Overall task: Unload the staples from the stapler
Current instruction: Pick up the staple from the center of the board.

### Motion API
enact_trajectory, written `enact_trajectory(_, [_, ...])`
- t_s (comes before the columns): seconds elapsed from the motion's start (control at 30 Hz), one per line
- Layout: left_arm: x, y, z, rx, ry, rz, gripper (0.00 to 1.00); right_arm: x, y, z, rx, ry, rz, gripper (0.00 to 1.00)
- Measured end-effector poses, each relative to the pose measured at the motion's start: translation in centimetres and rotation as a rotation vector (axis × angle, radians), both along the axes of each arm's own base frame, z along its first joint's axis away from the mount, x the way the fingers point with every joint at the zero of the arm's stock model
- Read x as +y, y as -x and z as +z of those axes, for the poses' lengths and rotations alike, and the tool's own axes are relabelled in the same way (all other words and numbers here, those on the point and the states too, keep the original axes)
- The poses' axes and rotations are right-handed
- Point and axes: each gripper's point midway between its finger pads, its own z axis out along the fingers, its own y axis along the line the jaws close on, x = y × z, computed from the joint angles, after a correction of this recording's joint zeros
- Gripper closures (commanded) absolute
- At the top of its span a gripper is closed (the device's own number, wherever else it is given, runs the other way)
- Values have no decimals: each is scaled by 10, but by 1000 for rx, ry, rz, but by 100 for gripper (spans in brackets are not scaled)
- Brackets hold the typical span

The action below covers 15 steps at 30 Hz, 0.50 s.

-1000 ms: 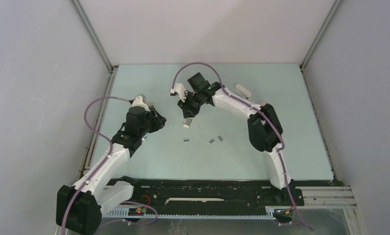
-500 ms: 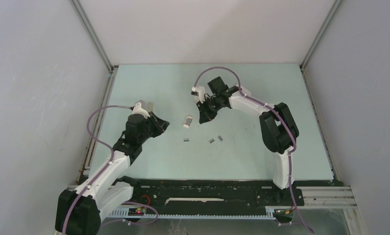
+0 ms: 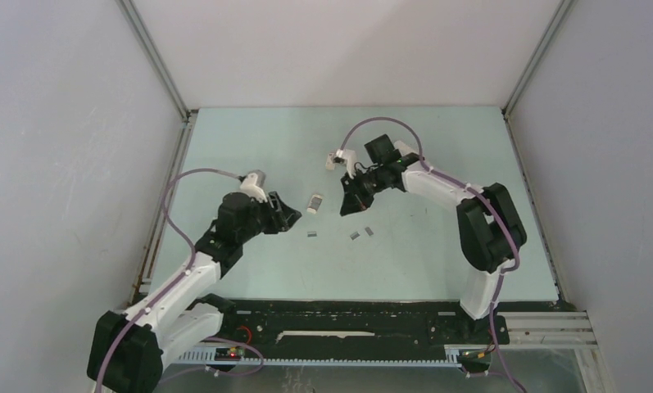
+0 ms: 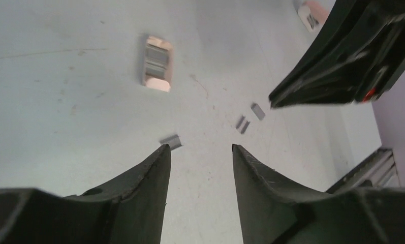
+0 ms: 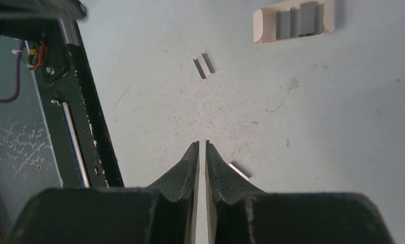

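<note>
Left fingers (image 4: 139, 203) nearer three staples (image 3: 354, 235)

I see a small white box (image 3: 314, 203) lying open side up on the pale green surface (image 3: 249, 147), which shows faint scuffs and specks.

Bright, even light; soft shadows; wrist views slightly blurred.

The staples (image 4: 170, 142) are showing dull grey metal, the desk (image 4: 63, 101) is looking matt and scuffed, the small box (image 5: 260, 24) smooth card.
</note>
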Motion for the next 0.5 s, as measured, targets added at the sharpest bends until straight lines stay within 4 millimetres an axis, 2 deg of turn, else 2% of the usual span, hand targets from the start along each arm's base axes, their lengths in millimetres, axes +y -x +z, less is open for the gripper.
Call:
enact_trajectory(0.07, [-11, 6, -7, -7, -44, -67, 41, -7, -3, 12, -17, -38, -1, 84])
enact_trajectory(0.17, [-25, 15, -29, 7, -128, -171, 40, -18, -6, 23, -27, -74, -12, 84])
enact_trajectory(0.3, [-39, 19, -58, 51, -267, -302, 39, -33, -3, 20, -1, -91, -30, 83])
enact_trajectory(0.37, [-46, 13, -61, 47, -328, -361, 38, -39, 1, 14, 21, -89, -36, 83])
enact_trajectory(0.5, [-60, -1, -55, 2, -433, -484, 37, -44, 4, 10, 45, -93, -41, 83])
